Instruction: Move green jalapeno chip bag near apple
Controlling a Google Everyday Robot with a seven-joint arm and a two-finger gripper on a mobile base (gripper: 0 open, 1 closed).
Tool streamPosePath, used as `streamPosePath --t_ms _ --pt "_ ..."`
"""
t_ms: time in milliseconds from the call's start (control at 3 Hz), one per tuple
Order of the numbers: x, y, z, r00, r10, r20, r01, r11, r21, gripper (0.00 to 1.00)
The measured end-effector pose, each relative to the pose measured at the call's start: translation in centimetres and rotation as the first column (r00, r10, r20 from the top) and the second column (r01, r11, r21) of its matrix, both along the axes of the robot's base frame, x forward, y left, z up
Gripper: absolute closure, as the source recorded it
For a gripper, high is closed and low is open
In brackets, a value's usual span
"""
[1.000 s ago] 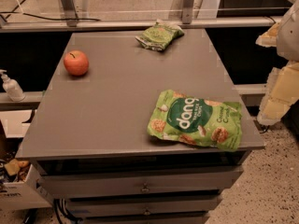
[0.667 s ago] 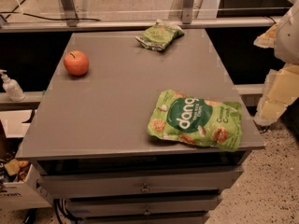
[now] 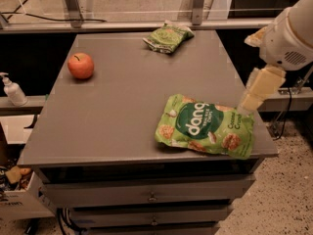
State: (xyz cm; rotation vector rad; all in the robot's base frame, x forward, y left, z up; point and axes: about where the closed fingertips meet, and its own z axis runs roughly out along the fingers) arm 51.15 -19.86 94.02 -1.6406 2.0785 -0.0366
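Note:
The green jalapeno chip bag [image 3: 168, 37] is small, crinkled and light green, and lies at the far edge of the grey table [image 3: 122, 111], right of centre. The apple [image 3: 80, 65] is red-orange with a dark stem and sits at the far left of the table, well apart from the bag. My gripper [image 3: 258, 91], pale cream on a white arm, hangs at the table's right edge just above the right end of the large "dang" bag. It is far from both the chip bag and the apple and holds nothing that I can see.
A large green "dang" bag [image 3: 205, 126] lies near the table's front right corner. A white pump bottle [image 3: 11, 89] stands on a lower ledge to the left. Drawers [image 3: 146, 197] sit below the tabletop. A metal rail [image 3: 122, 26] runs behind the table.
My gripper and arm have moved left, in from the right side to the table's right edge. The chip bag, the apple and the "dang" bag have not moved.

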Motion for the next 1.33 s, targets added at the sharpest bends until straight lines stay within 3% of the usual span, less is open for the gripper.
streamPosePath --t_ms 333,667,1000,1333 --pt "5.4 2.0 -0.7 0.9977 -0.003 0.067 -0.003 0.996 0.086 0.00" --pt "11.3 4.3 -1.4 0.9925 -0.041 0.115 0.018 0.981 0.194 0.00" --pt "16.2 6.7 -2.9 0.9865 -0.099 0.130 0.058 0.956 0.286 0.00" --pt "16.2 6.7 -2.9 0.9865 -0.099 0.130 0.058 0.956 0.286 0.00"
